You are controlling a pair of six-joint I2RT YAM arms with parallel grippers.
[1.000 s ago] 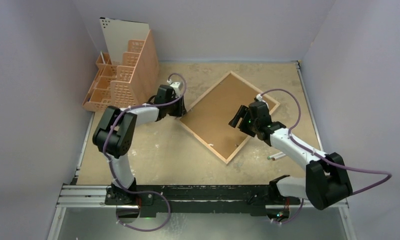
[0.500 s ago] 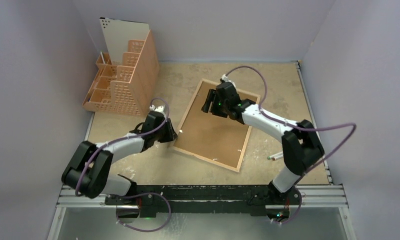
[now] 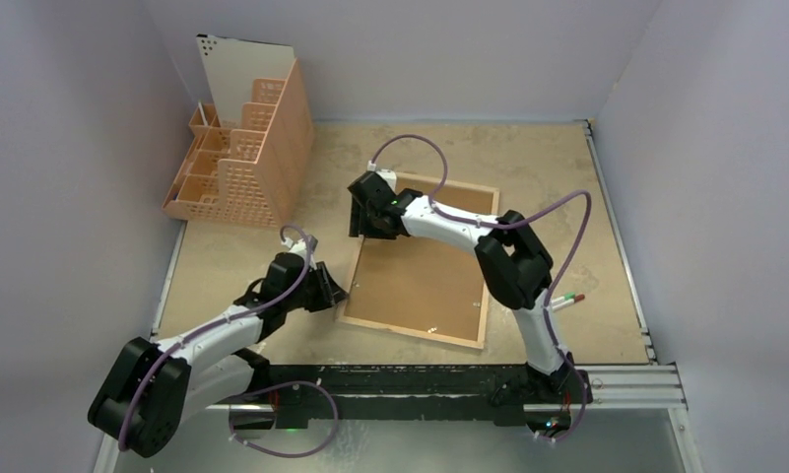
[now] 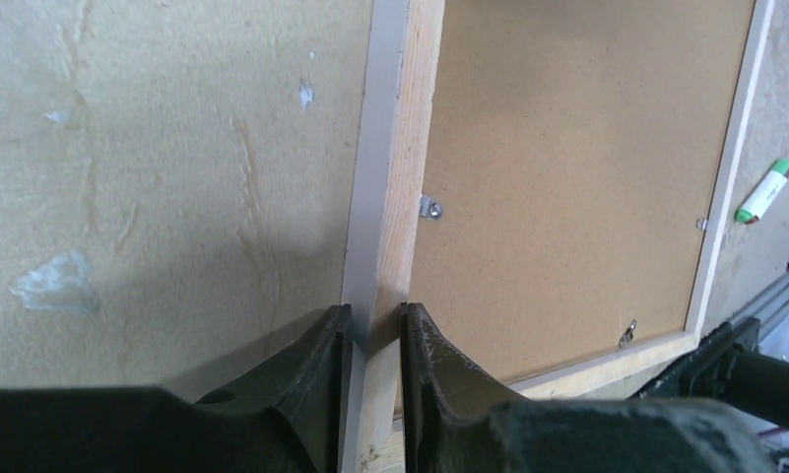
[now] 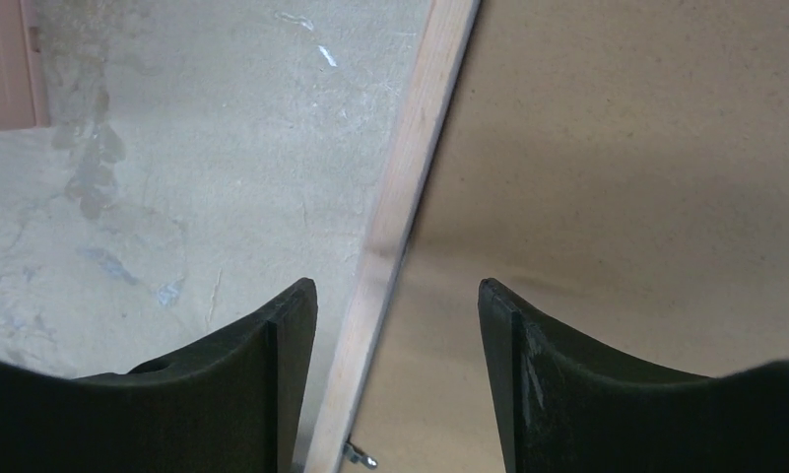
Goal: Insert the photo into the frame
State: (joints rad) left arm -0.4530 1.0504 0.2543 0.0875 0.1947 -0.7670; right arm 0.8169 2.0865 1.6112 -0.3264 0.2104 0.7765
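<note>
Snugly around frame (image 4: 415, 118), left end effector (image 4: 375, 325)

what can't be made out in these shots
Photo: in no view; whether it lies under the backing board is hidden.
Frame front and pane: face down against the table, every view.
Right tool tips: top view, covered by its own wrist.
Marker: top view, too small to read any label.
</note>
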